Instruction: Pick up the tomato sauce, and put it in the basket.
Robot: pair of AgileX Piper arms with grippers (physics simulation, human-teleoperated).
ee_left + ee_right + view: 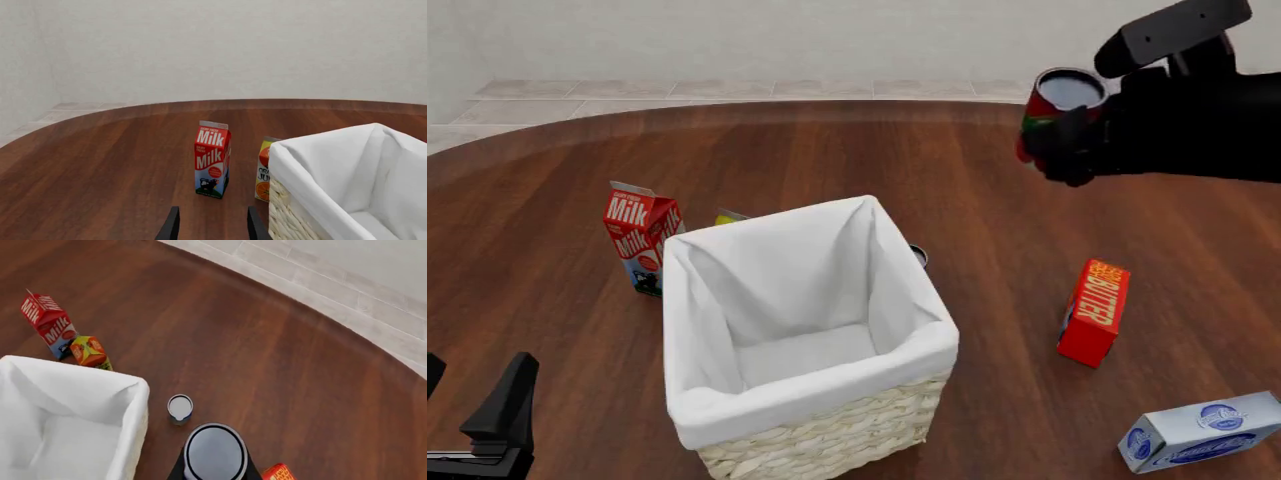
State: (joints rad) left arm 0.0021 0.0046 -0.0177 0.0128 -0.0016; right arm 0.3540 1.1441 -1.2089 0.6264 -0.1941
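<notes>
The tomato sauce can (1060, 108) is held high above the wooden table (988, 250) by the right gripper (1065, 140), whose fingers are closed against the can's sides; the red label and grey metal lid are seen in the front view, and the lid fills the lower edge of the right wrist view (214, 452). The can is carried well apart from the basket (814, 420), up and to the right of it in the front view. The basket, pale wicker with a white cloth liner (794, 300) folded over its rim, is set upright near the middle of the table. A milk carton (638, 238) is stood upright just to the left of the basket, and an orange juice carton (265, 170) is placed just behind it, mostly hidden in the front view. A second small grey-lidded can (180, 408) is seen beside the basket's far right wall. A red butter box (1092, 312) is laid flat to the right of the basket, and a blue and white box (1201, 432), probably another dairy pack, is laid on its side near the front right edge. The left gripper (211, 226) is kept low near the front left, its fingers spread apart with nothing between them.
</notes>
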